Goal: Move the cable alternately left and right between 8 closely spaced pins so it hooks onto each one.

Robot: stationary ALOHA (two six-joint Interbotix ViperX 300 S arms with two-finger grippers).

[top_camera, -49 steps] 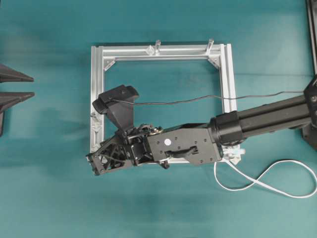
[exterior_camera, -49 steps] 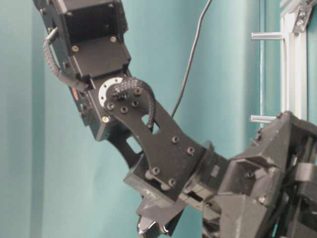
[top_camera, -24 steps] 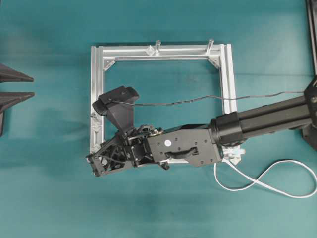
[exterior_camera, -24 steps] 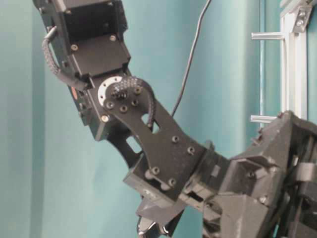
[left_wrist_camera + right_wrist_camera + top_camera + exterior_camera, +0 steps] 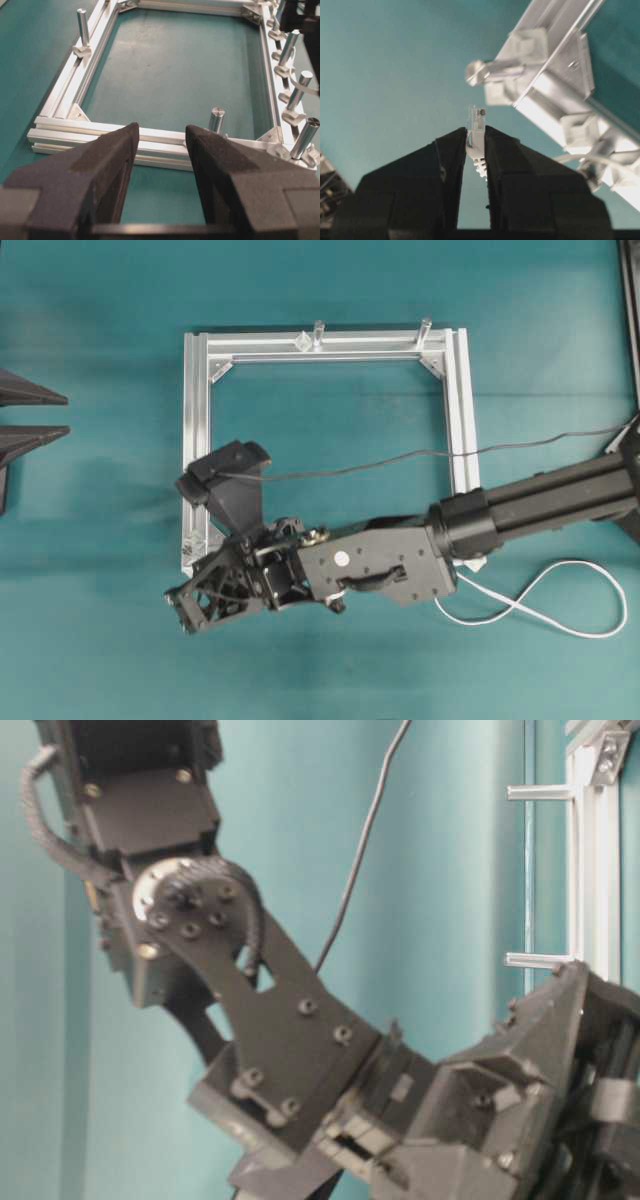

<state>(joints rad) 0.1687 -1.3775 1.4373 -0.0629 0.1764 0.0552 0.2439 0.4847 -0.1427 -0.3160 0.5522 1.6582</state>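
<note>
Teal covers the whole bench (image 5: 100, 640), and on it lies a square silver frame (image 5: 195, 420) with grey metal posts along its rails. Across the frame's near edge stretches the right arm (image 5: 540, 505), its end effector (image 5: 475, 145) clamped on the small plug at the tip of the cable (image 5: 540, 605). The rest of the white cord trails in a loose loop on the bench off the frame's lower right corner. The left end effector (image 5: 161, 150) hovers with its fingers wide apart and empty, looking along the frame from outside it.

The plug sits just beside the frame's corner, close to a post and the whitish pins (image 5: 530, 42) on the rail. Judging by this, threading is under way near the row's end. Next, the plug likely needs swinging to a pin's opposite side, keeping the cord taut enough to hook.
</note>
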